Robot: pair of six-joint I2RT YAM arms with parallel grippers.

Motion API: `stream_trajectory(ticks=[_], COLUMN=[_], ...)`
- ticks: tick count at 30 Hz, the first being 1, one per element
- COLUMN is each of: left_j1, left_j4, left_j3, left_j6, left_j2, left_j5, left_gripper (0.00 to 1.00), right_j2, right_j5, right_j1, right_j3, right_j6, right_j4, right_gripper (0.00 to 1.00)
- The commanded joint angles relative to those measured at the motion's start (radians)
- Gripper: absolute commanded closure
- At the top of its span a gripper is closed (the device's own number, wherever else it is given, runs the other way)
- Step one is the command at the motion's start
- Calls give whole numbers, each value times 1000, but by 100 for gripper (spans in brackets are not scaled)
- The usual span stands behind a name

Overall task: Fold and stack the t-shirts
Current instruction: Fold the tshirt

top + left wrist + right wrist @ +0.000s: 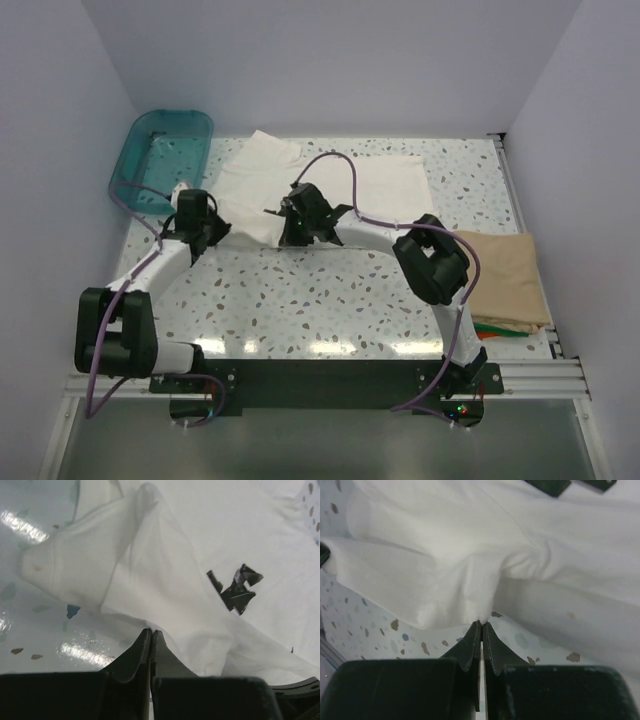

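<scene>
The speckled table [300,300] fills the middle of the overhead view. The off-white t-shirt [350,180] lies spread across its upper middle, rumpled toward the left. A tan t-shirt [505,275] lies folded at the right edge. It rests on orange-red and green t-shirts [500,331], of which only thin edges show at lower right. The teal tub [165,150] sits at upper left, near the off-white t-shirt's left corner.

The left gripper [205,232] is at that shirt's lower left edge, and the right gripper [300,222] is at its lower edge near centre. Seen from above, both wrists cover the cloth they touch, and a purple cable [335,160] arcs over the shirt.

Only the wrist views show the jaws. Each pair is pressed together on a pinch of the off-white hem. The cloth puckers at the right tips and rises in a ridge from the left ones. The left wrist view shows the dark mark [235,587], right of centre, and the right one shows part of it at the top edge; the overhead view does not resolve it.
</scene>
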Motion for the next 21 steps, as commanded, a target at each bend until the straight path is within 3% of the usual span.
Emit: stream_trajectory(ticks=[1, 13, 21], left_j1=[-6, -5, 0], left_j4=[25, 106, 154], left_j3=[129, 494, 654], left_j6=[35, 67, 72], left_j2=[61, 389, 556], left_j5=[15, 66, 83], left_gripper=[100, 100, 100], right_j2=[-24, 144, 244], right_j5=[-30, -173, -230], right_j1=[-44, -186, -241], right_j3=[118, 359, 463], right_j6=[0, 13, -7], right_j4=[-6, 30, 70], right_gripper=[100, 100, 100])
